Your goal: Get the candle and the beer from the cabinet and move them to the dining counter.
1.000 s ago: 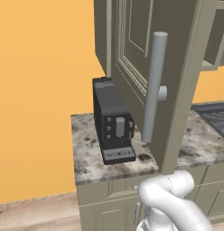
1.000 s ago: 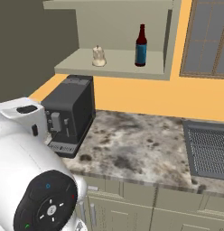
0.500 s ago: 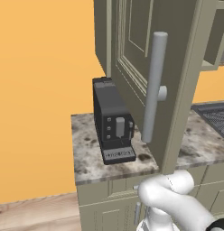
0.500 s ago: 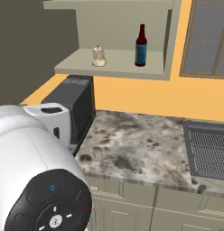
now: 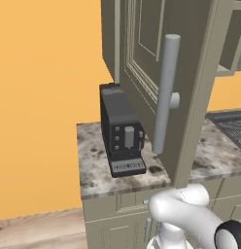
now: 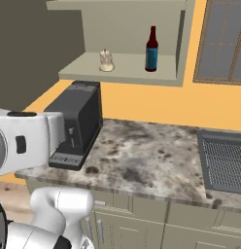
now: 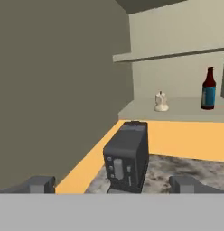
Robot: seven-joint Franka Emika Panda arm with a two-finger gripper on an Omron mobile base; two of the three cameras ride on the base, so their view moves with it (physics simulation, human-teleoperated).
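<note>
Nearest, at the bottom of the hand view: gripper [image 7: 113, 184], two dark fingertips far apart with nothing between them, one low left, the other low right.

Just beyond, low centre of the hand view: black coffee machine [image 7: 126, 157] upright on the mottled marble tabletop [image 7: 195, 173]. Same machine left of centre in the left base view [image 5: 120, 131] and at middle left in the right base view [image 6: 77, 124], near the tabletop's left end [image 6: 146, 163]. Dark ribbed panel [image 6: 223, 162] set into the tabletop at the right edge of the right base view.

Large across the upper middle of the left base view: open door of the cabinet [image 5: 142, 58], grey-green and panelled, with its long grey bar handle [image 5: 164, 95] upright in front.

Farther, higher up: cabinet interior with its lower shelf [image 6: 122, 68] exposed. Candle [image 6: 106, 61], small, cream-white and lumpy, on the shelf toward its left; upper centre-right in the hand view [image 7: 161, 101]. Beer [image 6: 151, 50], dark bottle with a blue label, upright on the same shelf to the candle's right, well apart from it; at the right of the hand view [image 7: 208, 89].

Behind everything: orange wall [image 5: 44, 97].
</note>
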